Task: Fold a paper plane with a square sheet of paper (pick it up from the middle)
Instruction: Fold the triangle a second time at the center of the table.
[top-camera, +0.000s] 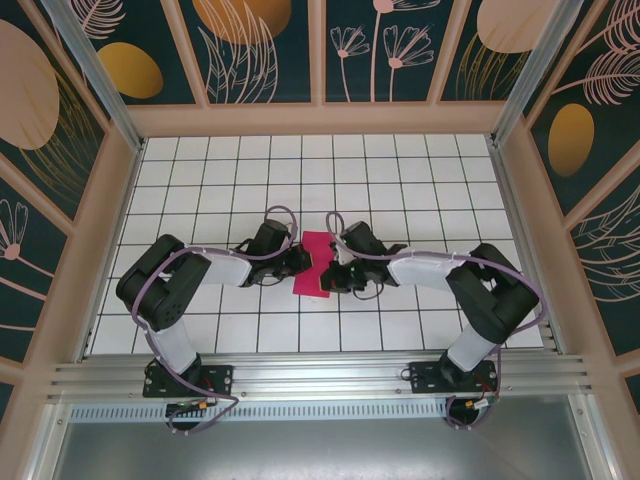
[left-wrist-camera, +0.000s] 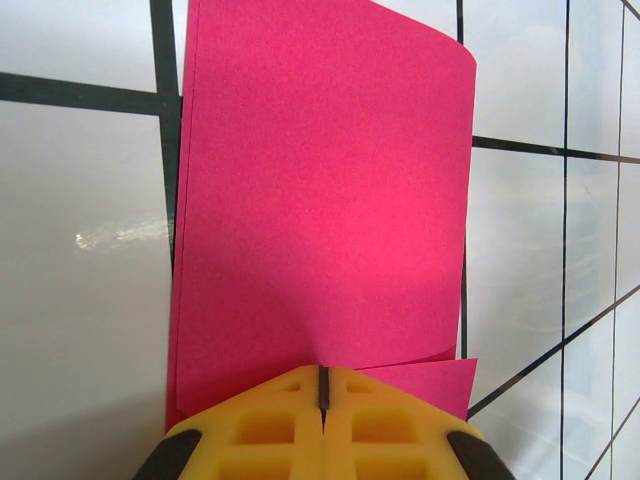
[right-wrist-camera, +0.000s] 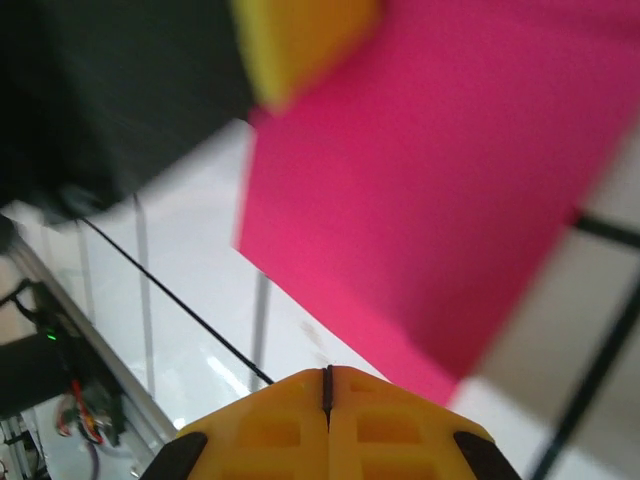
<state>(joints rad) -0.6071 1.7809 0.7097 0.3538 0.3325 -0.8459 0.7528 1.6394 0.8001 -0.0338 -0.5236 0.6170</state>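
Magenta-pink and plain, the square sheet of paper (top-camera: 318, 262) lies in the middle of the white tiled surface (top-camera: 400, 170). It is doubled over, a second layer shows at one corner, and the far corner curls up. The left claw (left-wrist-camera: 322, 385) is closed, tips at the paper's left edge. The right claw (right-wrist-camera: 327, 385) is closed too, just beside the near right corner. Free tiles lie all around.

Square sheet of paper (top-camera: 316, 262) (left-wrist-camera: 320, 200) (right-wrist-camera: 440, 180), plain magenta-pink. Folded in two into a narrow rectangle, long side running away from the near edge. Near the middle of the white gridded surface (top-camera: 300, 170). One far corner curled up; lower layer peeking out at a near corner.
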